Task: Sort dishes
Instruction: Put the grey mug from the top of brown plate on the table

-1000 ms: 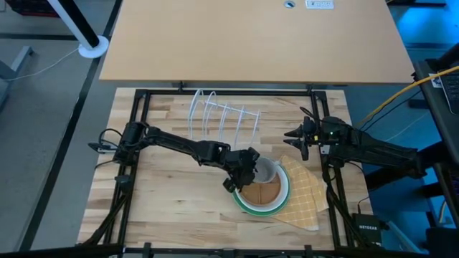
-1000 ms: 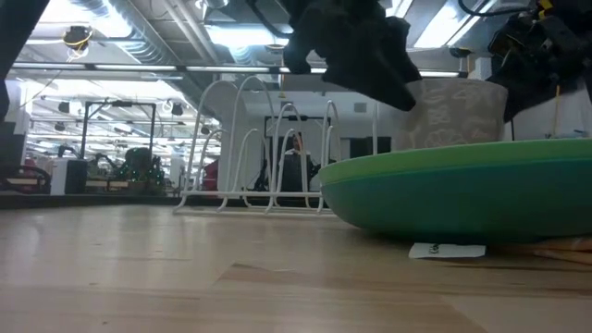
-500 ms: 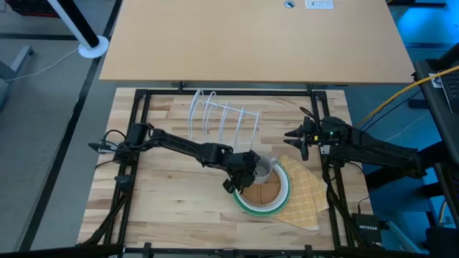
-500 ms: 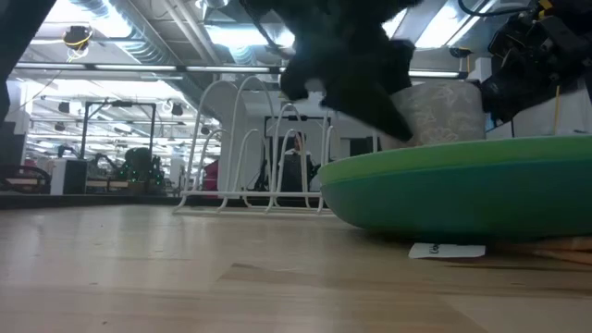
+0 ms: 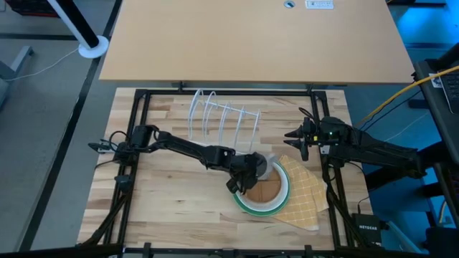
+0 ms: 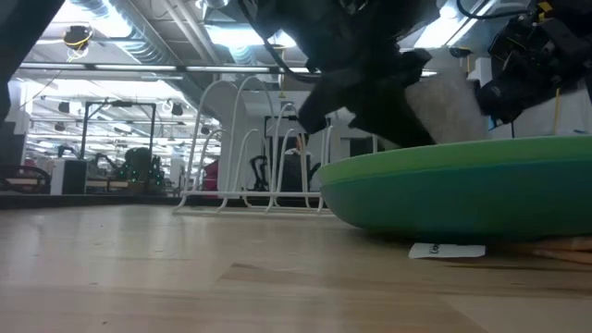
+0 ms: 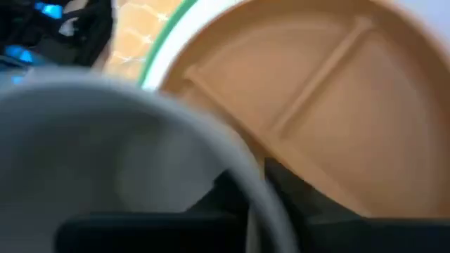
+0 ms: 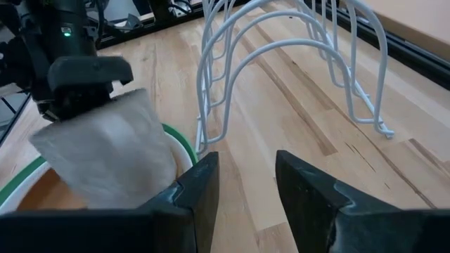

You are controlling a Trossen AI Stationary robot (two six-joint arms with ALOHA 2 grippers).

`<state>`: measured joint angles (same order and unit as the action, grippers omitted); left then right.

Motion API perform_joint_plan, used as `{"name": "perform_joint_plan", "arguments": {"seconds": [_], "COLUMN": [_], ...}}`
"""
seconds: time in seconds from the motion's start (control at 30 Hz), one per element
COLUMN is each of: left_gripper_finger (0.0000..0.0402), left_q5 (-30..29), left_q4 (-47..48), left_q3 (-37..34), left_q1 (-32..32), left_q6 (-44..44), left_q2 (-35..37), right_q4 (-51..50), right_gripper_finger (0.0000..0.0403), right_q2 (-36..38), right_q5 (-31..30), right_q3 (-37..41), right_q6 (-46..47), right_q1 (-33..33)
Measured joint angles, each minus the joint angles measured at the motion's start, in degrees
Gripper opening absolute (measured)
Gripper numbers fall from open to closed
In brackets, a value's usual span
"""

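Note:
A small grey mug (image 5: 265, 168) stands tilted over the far middle part of a brown divided plate (image 5: 264, 193). That plate lies on a light green plate (image 5: 286, 185) and a teal plate (image 6: 462, 194), stacked on a yellow checked cloth (image 5: 307, 195). My left gripper (image 5: 249, 176) is shut on the mug, which also shows in the right wrist view (image 8: 105, 154). My right gripper (image 5: 294, 136) is open and empty above the table's far right, beside the white wire rack (image 5: 222, 115). My left gripper holds the mug by its rim (image 7: 239, 176) on the side toward the table's left. One finger seems to be inside the mouth and one outside. The fingers slant down from the table's left. The mug leans with its mouth toward the left arm; the teal plate's rim hides its base.
The wire rack (image 8: 295, 63) stands at the far middle of the table, just beyond the plates. Bare wood (image 5: 172, 201) lies to the left of the stack and in front of it. A black frame (image 5: 136, 129) runs round the table top.
My left gripper has gone down a little and toward the table's near edge, and has tipped. The mug, upright a second ago, now leans with its mouth toward the table's left. The plates have stayed where they were.

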<state>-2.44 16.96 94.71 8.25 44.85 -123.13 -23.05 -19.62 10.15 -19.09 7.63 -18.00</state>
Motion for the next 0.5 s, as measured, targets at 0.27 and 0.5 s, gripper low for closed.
{"name": "perform_joint_plan", "arguments": {"seconds": [0.27,0.5], "left_gripper_finger": [0.0014,0.0012], "left_q5": [-0.8,-1.6], "left_q4": [0.4,11.5], "left_q3": [2.5,9.2], "left_q1": [0.3,1.3], "left_q6": [-0.4,-3.1], "left_q2": [0.0,0.0], "right_q4": [0.0,-0.1], "right_gripper_finger": [0.0145,0.0145], "right_q2": [0.0,0.0], "right_q5": [0.0,0.0], "right_q3": [0.0,0.0], "right_q6": [0.0,0.0], "right_q1": [0.0,0.0]}}
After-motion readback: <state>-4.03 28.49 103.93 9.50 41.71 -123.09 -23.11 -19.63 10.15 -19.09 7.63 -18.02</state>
